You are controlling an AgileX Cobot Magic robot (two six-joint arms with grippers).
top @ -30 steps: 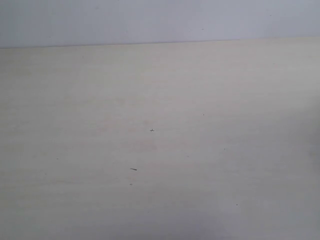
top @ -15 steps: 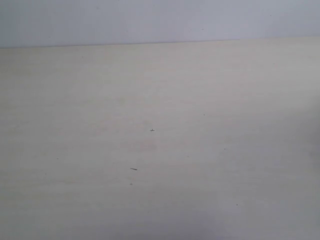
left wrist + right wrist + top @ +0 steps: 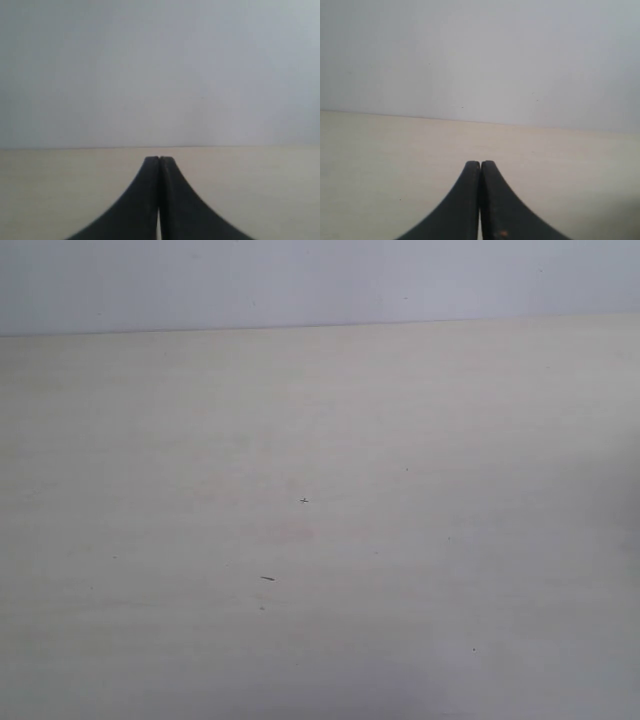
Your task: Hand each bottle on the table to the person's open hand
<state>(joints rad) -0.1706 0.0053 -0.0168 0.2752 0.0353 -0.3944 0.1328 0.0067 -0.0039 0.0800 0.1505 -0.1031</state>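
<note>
Change: none; the table point(image 3: 150, 440) and its specks point(image 3: 267, 578) look as they did a second ago.
Left gripper point(image 3: 159, 160): jaws pressed together, holding nothing.
Right gripper point(image 3: 480, 164): likewise closed, empty.
Bottles: none in any view.
Meaning: handovers finished or unstarted; cannot tell.

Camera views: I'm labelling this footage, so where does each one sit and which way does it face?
Exterior view: off the arms, looking down across the table to the wall; no robot shows.
Left wrist view: on the left arm, low, facing the wall; shut left gripper shows.
Right wrist view: likewise; shut right gripper shows.
Shared: table meeting wall.
</note>
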